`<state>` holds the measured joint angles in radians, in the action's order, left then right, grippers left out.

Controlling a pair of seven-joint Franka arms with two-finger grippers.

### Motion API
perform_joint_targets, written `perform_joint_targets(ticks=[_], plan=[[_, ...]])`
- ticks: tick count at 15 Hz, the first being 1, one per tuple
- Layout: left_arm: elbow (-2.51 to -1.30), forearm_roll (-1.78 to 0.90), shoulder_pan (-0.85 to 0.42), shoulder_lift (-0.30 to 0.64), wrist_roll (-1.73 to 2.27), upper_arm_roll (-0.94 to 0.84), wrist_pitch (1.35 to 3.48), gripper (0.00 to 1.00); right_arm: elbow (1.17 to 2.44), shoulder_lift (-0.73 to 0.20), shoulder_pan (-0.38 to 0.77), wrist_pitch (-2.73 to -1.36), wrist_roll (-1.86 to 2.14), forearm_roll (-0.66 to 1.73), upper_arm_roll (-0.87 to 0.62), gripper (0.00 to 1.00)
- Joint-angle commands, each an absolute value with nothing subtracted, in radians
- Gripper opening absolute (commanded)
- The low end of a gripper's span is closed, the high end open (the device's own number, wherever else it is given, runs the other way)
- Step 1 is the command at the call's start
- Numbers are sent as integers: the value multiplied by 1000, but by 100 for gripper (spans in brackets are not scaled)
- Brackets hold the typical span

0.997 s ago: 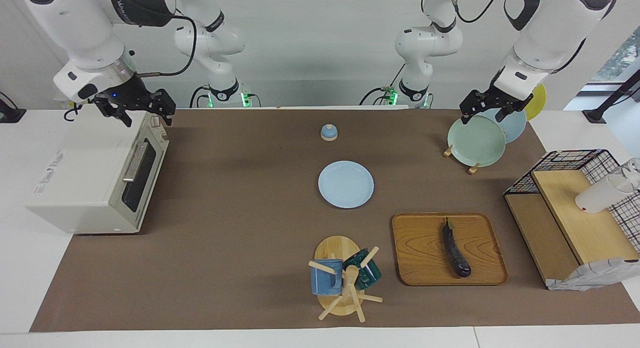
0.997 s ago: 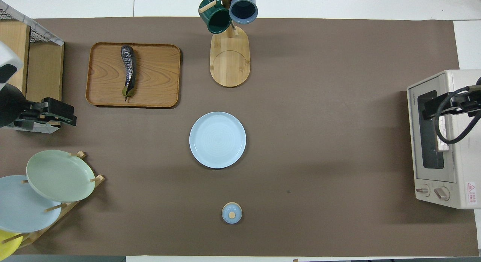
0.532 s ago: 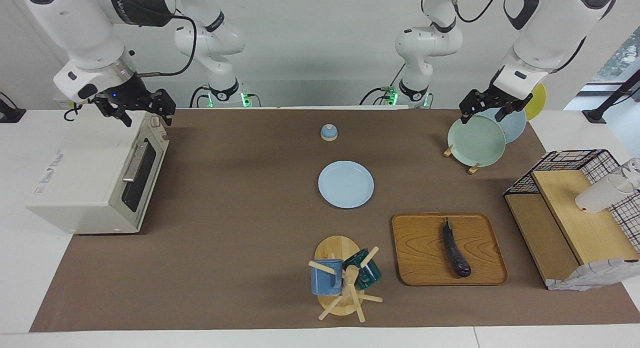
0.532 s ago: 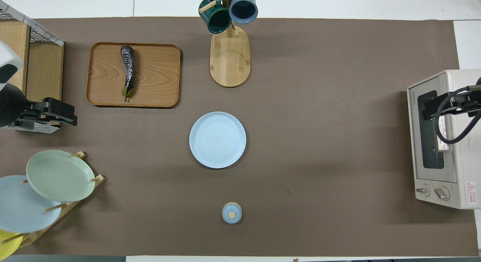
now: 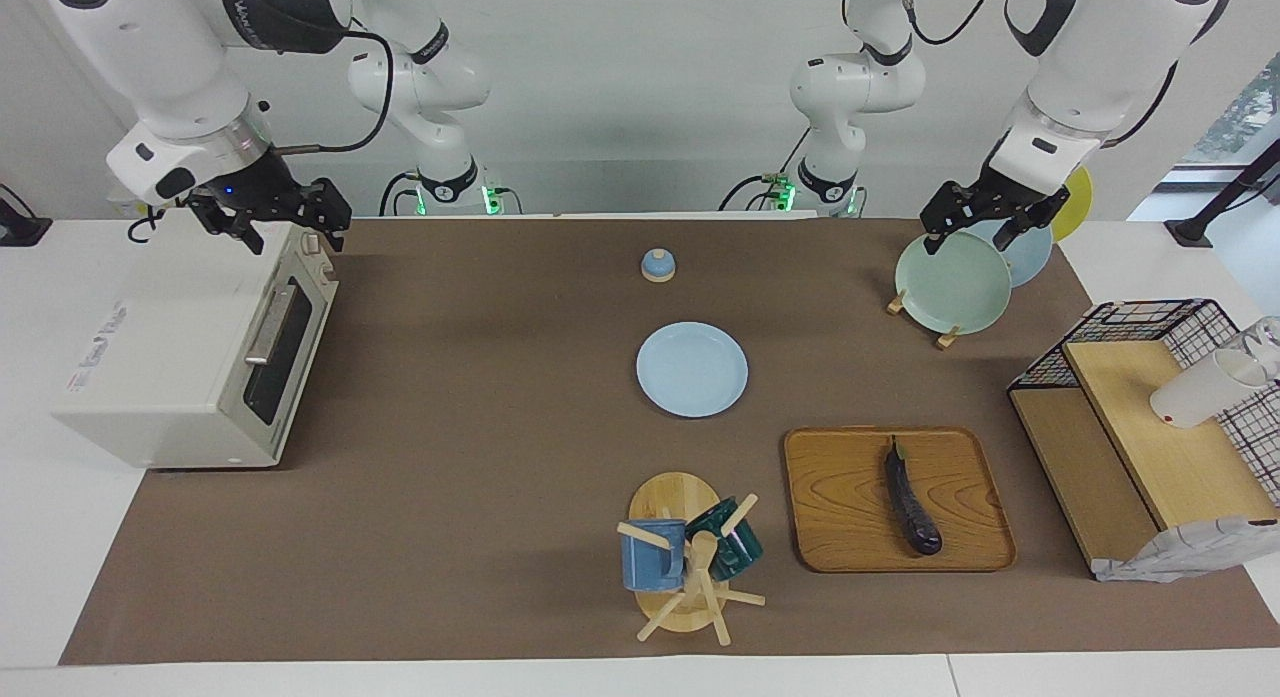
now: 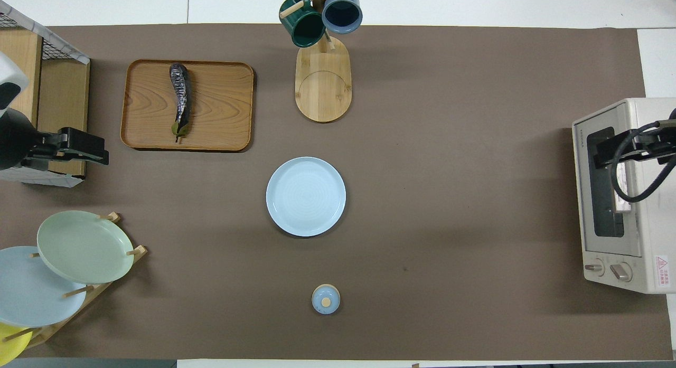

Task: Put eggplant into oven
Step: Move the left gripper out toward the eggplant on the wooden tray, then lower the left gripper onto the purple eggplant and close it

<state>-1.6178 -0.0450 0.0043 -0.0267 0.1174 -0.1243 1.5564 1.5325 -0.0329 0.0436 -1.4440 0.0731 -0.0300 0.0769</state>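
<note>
You are at the very start: the eggplant (image 5: pixel 911 502) lies untouched on the wooden tray (image 5: pixel 840 507) in the lower right of the facing view, stem end toward the robots, and the oven (image 5: pixel 190 352) at the left edge of that view has its door shut. I judge two things are needed next: the door has to come down by its bar handle (image 5: pixel 268 327), and the eggplant has to be gripped across its narrow body and lifted off the tray. Your right hand (image 5: pixel 278 215) hangs over the oven's top corner in the upper left of the frame, fingers apart and empty, so it is well placed for the handle. Your left hand (image 5: pixel 975 217) is in the air above the plate rack (image 5: pixel 945 332) in the upper right, also spread wide and holding nothing; in the overhead view it shows at the left edge, near the tray. As for containers, the tray holds only the eggplant; the blue plate (image 5: pixel 692 369) at mid-frame is bare; the rack carries a green plate (image 5: pixel 950 282) with a blue and a yellow one at its back; the mug tree (image 5: pixel 690 567) at bottom centre bears a blue mug (image 5: pixel 652 557) and a green mug (image 5: pixel 730 542). What is inside the oven cannot be seen through the dark glass.
</note>
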Motion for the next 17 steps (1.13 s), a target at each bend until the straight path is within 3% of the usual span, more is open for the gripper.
perform_joint_targets(ticks=[1,6,12,17], plan=[[-1541,-60,14,82,123,-129,1578,100,1539,-23,35,-1424,61,-3,75,100],[-1321,-55,8,401,115,-129,1633,100,1539,-23,35,-1424,61,-3,75,100],[-1322,-54,6,566,91,-133,1839,100,1539,-23,35,-1422,61,-3,75,100],[-1336,-49,0,627,51,-133,1968,100,1539,-23,35,-1422,61,-3,75,100]])
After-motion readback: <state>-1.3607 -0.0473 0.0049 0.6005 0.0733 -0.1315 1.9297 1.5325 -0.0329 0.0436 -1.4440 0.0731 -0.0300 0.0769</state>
